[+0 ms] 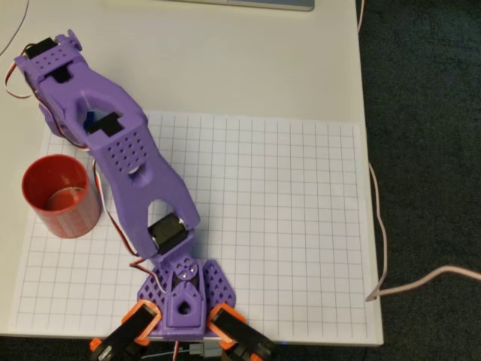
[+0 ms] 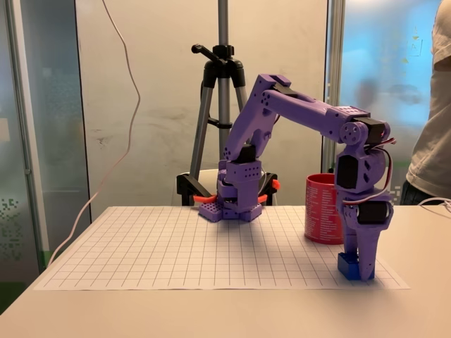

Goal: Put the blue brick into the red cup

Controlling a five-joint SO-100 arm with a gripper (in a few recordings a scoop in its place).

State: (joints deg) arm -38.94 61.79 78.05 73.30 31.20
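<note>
- Standing at the sheet's nine o'clock edge in the overhead view, the red cup (image 1: 60, 195) is upright, mouth up.
- Reaching toward eleven o'clock from its base, the purple arm (image 1: 131, 162) covers the brick from above.
- Sitting on the grid sheet (image 2: 176, 246) in the fixed view, the blue brick (image 2: 347, 265) touches the claw (image 2: 363, 271), at its nine o'clock side.
- Whether the fingers are clamped on it, I cannot tell.
- Judged: the cup lies just behind, near eleven o'clock of the claw, so lift, then carry.
</note>
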